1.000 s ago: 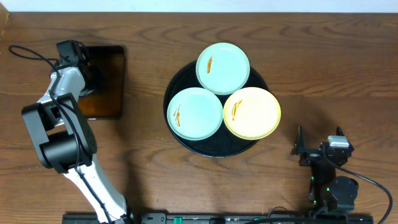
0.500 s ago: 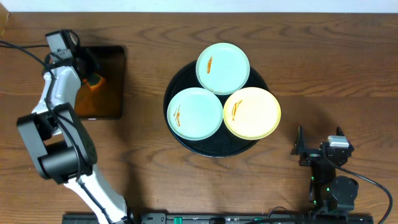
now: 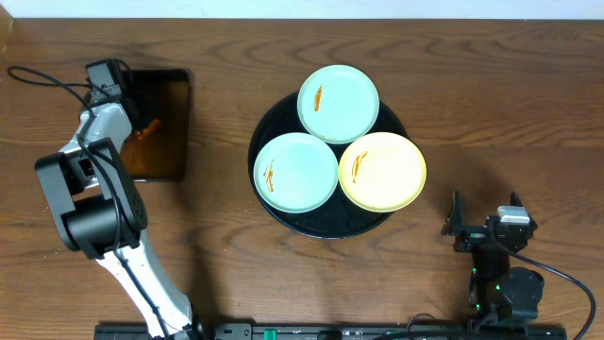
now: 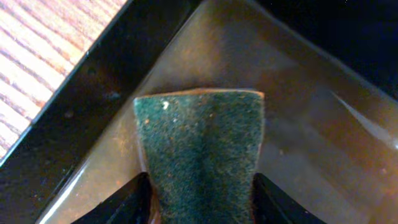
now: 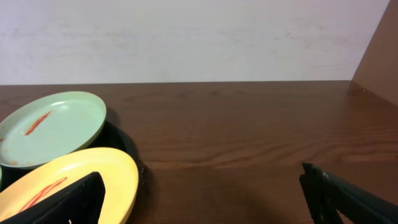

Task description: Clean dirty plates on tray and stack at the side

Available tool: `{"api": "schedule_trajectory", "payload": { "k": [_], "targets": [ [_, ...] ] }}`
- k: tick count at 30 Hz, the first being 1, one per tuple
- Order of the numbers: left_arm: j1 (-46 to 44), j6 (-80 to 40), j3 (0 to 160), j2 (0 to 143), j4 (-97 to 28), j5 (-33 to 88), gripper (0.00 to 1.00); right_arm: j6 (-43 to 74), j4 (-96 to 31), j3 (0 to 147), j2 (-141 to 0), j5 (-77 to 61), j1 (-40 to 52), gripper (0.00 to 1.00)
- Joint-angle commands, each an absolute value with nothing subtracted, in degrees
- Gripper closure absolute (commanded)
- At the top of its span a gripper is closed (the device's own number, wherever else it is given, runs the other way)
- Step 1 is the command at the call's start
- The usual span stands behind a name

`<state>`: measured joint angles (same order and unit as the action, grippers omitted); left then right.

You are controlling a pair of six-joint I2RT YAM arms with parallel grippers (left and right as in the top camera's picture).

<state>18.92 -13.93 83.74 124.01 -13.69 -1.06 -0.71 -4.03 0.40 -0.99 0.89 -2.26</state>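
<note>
Left wrist view: the left end effector (image 4: pixel 199 202) is closing on a dark green scouring sponge (image 4: pixel 199 137) in the small rectangular black tray of brown liquid (image 4: pixel 298 143). The right end effector (image 5: pixel 202 199) is sitting spread wide at the lower right of the overhead frame. Three orange-streaked small round plates are lying on the large round glossy black tray (image 3: pixel 274 118) at centre, on the brown wooden table (image 3: pixel 510 94): a pale blue-green plate (image 3: pixel 338 102), a second pale blue-green plate (image 3: pixel 295 171) and a pale yellow plate (image 3: pixel 382 171).

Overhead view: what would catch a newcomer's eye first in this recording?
Two blue-green plates and a yellow plate, each with an orange smear, crowd the round tray at the centre. At far left, the left hand closes on a green sponge in a small tray of brown liquid. The right hand sits open at near right.
</note>
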Motion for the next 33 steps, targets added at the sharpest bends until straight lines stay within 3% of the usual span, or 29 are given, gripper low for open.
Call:
{"api": "schedule_trajectory", "payload": {
  "k": [1, 2, 7, 10, 13, 19, 33],
  "targets": [
    [19.0, -14.2, 83.8, 124.7, -14.3, -2.4, 0.48, -1.3, -4.3, 0.3, -0.8, 1.0, -1.4, 0.01],
    [19.0, -14.2, 83.8, 124.7, -14.3, -2.4, 0.49, -1.3, -4.3, 0.3, -0.8, 1.0, -1.4, 0.01],
    [19.0, -14.2, 83.8, 121.8, -14.3, -1.5, 0.80, -1.3, -4.3, 0.3, -0.8, 1.0, -1.4, 0.01],
    [18.9, -14.2, 83.8, 115.9, -14.5, 7.0, 0.91, -1.3, -4.3, 0.3, -0.8, 1.0, -1.4, 0.01],
    [18.9, -14.2, 83.8, 110.1, -14.5, 14.7, 0.92, -1.3, -4.3, 0.3, -0.8, 1.0, -1.4, 0.01],
    [19.0, -14.2, 83.8, 103.9, -15.1, 14.8, 0.92, -1.3, -4.3, 0.3, -0.8, 1.0, -1.4, 0.01],
    [19.6, -1.1, 77.2, 110.5, -17.0, 10.9, 0.92, -1.3, -4.3, 0.3, -0.8, 1.0, -1.4, 0.01]
  ]
}}
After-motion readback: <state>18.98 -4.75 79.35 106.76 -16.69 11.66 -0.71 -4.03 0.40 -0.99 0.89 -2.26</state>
